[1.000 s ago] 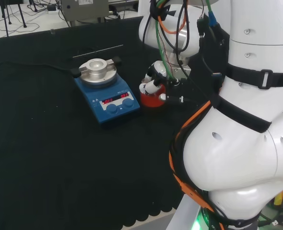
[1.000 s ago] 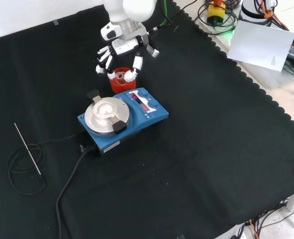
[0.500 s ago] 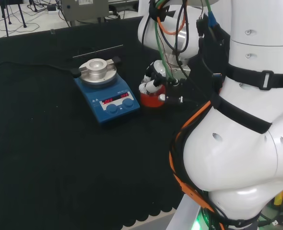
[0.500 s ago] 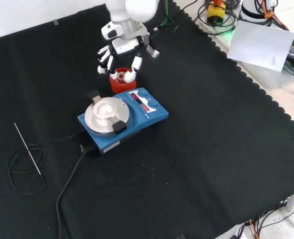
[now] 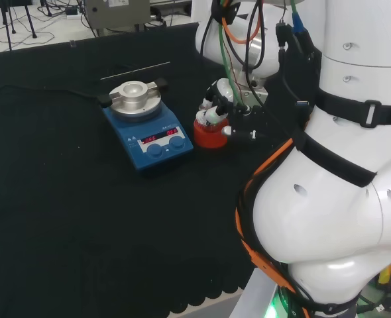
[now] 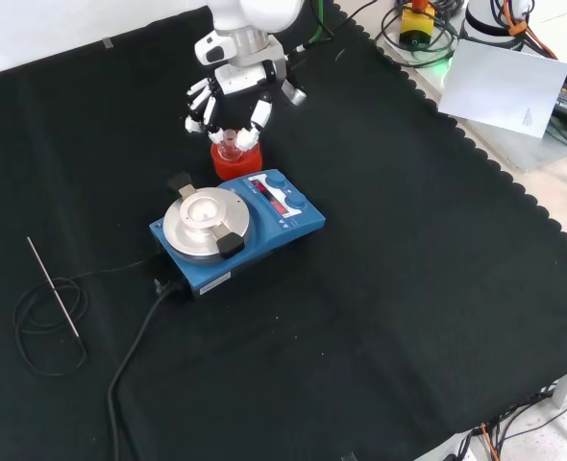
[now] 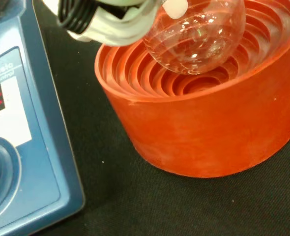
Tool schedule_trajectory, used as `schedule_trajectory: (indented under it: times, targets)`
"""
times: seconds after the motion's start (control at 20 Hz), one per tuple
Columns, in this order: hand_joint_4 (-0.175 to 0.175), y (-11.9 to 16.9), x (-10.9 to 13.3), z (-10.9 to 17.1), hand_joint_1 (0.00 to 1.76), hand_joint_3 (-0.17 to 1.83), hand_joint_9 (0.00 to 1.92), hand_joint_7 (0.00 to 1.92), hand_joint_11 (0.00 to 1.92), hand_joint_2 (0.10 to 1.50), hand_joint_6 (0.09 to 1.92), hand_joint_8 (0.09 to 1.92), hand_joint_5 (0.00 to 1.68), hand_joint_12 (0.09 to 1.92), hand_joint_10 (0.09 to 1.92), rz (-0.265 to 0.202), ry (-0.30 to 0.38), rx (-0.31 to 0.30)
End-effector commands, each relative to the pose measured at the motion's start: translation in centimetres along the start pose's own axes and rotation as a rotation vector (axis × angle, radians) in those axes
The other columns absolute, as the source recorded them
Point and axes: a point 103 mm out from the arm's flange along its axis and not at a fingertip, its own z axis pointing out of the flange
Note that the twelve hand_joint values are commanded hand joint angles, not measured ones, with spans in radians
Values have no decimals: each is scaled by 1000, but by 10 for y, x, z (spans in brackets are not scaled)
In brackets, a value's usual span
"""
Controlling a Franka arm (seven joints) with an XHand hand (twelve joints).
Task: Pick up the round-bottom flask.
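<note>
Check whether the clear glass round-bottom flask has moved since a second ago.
Yes. The clear glass round-bottom flask has risen out of the red ribbed ring stand, which stays put, held by the hand.

the round-bottom flask (image 7: 196, 37) is clear glass, looks empty, bulb hanging just above the ribbed hollow of the red stand (image 7: 204, 123). in the front view it's (image 6: 230, 144) neck up, right over that stand (image 6: 235, 163).
</note>
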Motion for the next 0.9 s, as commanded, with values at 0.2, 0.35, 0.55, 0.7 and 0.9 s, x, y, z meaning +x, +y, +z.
schedule_trajectory:
  times: [0.2,0.35,0.55,0.7,0.9]
  targets:
    - [175,-9,6,-36,1059,604,696,479,227,775,989,541,1077,1310,534,17,54,-32]
    - [175,-13,9,-46,1059,619,700,480,229,769,995,542,1076,1309,534,22,71,-46]
    - [175,-17,12,-60,1060,638,703,481,232,760,1004,543,1075,1309,534,28,86,-61]
    - [175,-21,15,-72,1060,642,705,482,232,758,1006,544,1076,1309,534,30,96,-72]
    - [175,-25,24,-84,1061,647,707,483,234,755,1006,545,1077,1309,535,18,98,-82]
